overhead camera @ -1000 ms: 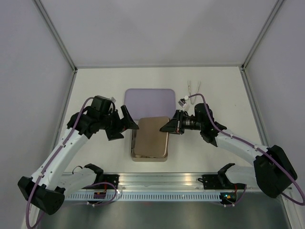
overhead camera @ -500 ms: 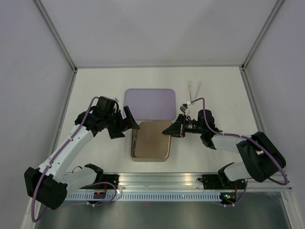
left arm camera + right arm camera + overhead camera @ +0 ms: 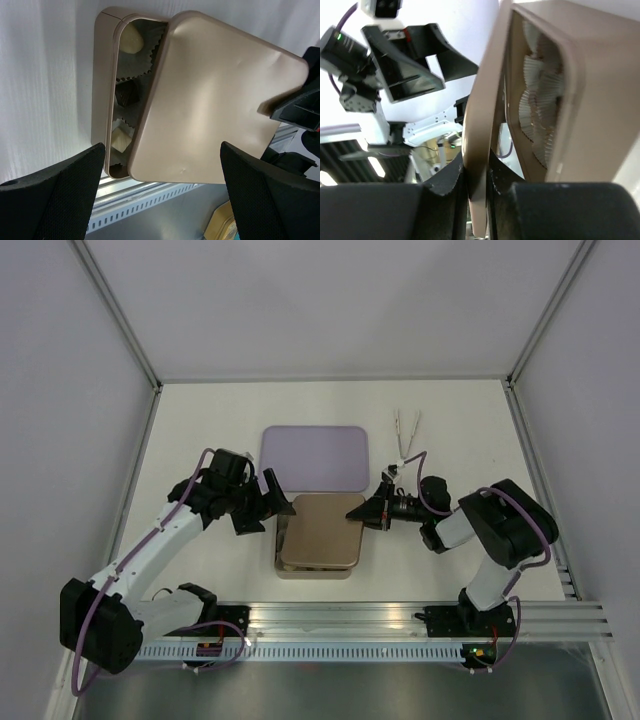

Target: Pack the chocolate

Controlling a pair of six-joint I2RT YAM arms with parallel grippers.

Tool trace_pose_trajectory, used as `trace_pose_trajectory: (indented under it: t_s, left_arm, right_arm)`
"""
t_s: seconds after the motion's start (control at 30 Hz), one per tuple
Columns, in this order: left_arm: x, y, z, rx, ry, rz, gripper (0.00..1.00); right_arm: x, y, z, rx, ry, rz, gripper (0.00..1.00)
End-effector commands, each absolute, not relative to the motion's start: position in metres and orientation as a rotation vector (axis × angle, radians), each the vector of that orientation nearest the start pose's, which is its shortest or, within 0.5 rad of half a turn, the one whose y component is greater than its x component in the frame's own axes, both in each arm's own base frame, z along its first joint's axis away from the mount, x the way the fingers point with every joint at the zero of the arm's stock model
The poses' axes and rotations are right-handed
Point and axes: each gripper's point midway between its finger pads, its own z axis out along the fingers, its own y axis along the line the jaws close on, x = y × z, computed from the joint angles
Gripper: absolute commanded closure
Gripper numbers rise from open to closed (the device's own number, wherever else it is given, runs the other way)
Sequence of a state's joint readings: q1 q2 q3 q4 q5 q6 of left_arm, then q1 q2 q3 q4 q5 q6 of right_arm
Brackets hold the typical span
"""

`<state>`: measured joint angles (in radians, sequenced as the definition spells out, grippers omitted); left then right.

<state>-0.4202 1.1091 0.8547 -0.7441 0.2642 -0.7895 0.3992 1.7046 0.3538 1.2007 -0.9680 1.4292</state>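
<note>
- The right end effector is pressed together on the edge of the tan lid. In the right wrist view the thin rim of the lid sits between its two fingers.
- The left end effector is spread wide and holds nothing. Its two fingers stand apart, one at each side of the near end of the lid.
- The lid lies skewed over the tan box, so a narrow strip of the box stays uncovered on the left end effector's side.
- The chocolate is inside the box, in white paper cups. In the uncovered strip I see a pale piece, a dark piece and another pale piece. The rest is hidden under the lid.
- The box rests on the bench, between the two end effectors.
- A purple tray lies just beyond both end effectors, and tweezers lie farther beyond the right one.
</note>
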Motion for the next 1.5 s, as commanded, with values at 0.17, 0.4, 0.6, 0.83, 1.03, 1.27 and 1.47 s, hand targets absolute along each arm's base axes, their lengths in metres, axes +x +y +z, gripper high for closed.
trace_pose_trajectory:
  t_s: [0.17, 0.4, 0.6, 0.83, 1.03, 1.27, 1.47]
  left_arm:
    - [0.217, -0.176, 0.133, -0.390, 2.641, -0.769, 0.00]
    - [0.217, -0.175, 0.125, -0.390, 2.649, -0.759, 0.00]
    - [0.216, -0.174, 0.116, -0.388, 2.662, -0.751, 0.01]
    - [0.215, -0.175, 0.112, -0.377, 2.662, -0.756, 0.00]
    - [0.214, -0.175, 0.107, -0.379, 2.666, -0.763, 0.00]
    - [0.213, -0.175, 0.103, -0.371, 2.673, -0.764, 0.00]
    - [0.210, -0.177, 0.098, -0.366, 2.687, -0.784, 0.00]
  right_arm:
    - [0.209, 0.268, 0.154, -0.057, 1.908, 2.084, 0.78]
    - [0.197, 0.263, 0.113, -0.108, 2.069, 1.922, 0.70]
    - [0.199, 0.261, 0.100, -0.124, 2.132, 1.833, 0.64]
    - [0.194, 0.257, 0.083, -0.109, 2.194, 1.796, 0.59]
    - [0.192, 0.243, 0.049, -0.197, 2.402, 1.532, 0.53]
    - [0.201, 0.244, 0.055, -0.201, 2.387, 1.504, 0.53]
    - [0.220, 0.250, 0.069, -0.162, 2.359, 1.469, 0.61]
